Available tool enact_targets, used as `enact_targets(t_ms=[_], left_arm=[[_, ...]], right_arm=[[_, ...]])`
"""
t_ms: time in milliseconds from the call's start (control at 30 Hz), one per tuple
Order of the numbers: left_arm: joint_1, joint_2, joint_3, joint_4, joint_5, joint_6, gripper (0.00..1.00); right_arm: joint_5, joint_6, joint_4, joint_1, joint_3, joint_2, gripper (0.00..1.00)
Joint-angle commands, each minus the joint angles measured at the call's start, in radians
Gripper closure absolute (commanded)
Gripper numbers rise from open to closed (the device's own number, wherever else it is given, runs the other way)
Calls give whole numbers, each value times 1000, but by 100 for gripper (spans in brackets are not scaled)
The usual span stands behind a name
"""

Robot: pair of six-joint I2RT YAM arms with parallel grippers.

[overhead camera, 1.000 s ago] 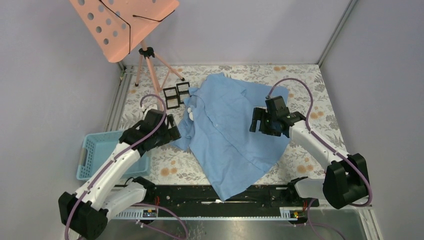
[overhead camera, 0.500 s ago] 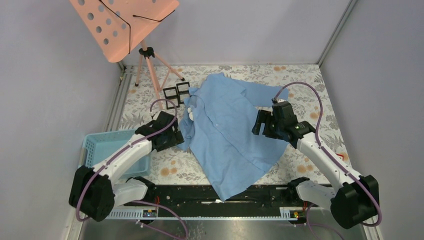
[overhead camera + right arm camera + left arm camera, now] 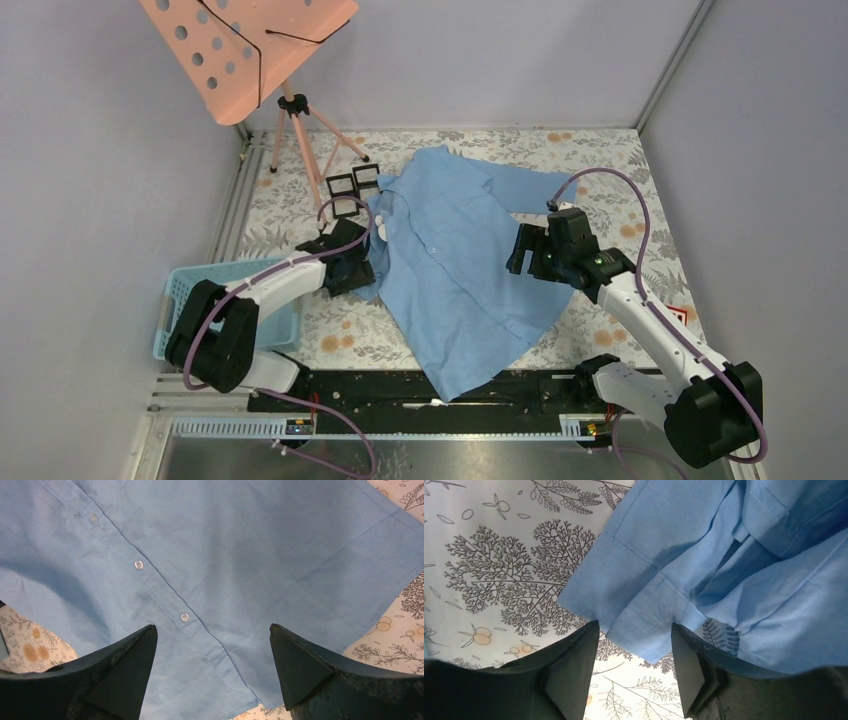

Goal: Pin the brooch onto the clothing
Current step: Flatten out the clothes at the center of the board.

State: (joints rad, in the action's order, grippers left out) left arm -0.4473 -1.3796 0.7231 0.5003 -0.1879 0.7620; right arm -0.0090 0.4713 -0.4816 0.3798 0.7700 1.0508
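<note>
The clothing, a light blue button-up shirt (image 3: 455,265), lies crumpled across the floral table. A small white piece (image 3: 381,224) sits on it by the collar; it is too small to tell whether it is the brooch. My left gripper (image 3: 364,270) is at the shirt's left edge. In the left wrist view its jaws (image 3: 634,625) stand partly open with a cuff corner (image 3: 644,630) lying between the tips. My right gripper (image 3: 517,250) hovers wide open above the button placket (image 3: 185,617), holding nothing (image 3: 212,626).
A light blue plastic basket (image 3: 188,300) stands at the left by my left arm. A pink perforated music stand (image 3: 250,45) on a tripod rises at the back left, with two small black frames (image 3: 352,188) near its feet. Grey walls close in both sides.
My left arm has lowered to the shirt's left edge, and its jaws have narrowed around the cuff. My right gripper has stayed nearly in place, still wide open.
</note>
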Motion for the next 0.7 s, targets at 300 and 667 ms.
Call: enact_targets(t_ms=[300,667], left_arm=[[-3,0,-24,-84,-80,38,94],[4,319,-89,67,-177,94,100]], right_arm=[[27,-17,-14,7,-12,-39,10],[-17,-32,1,14,-46,-43,13]])
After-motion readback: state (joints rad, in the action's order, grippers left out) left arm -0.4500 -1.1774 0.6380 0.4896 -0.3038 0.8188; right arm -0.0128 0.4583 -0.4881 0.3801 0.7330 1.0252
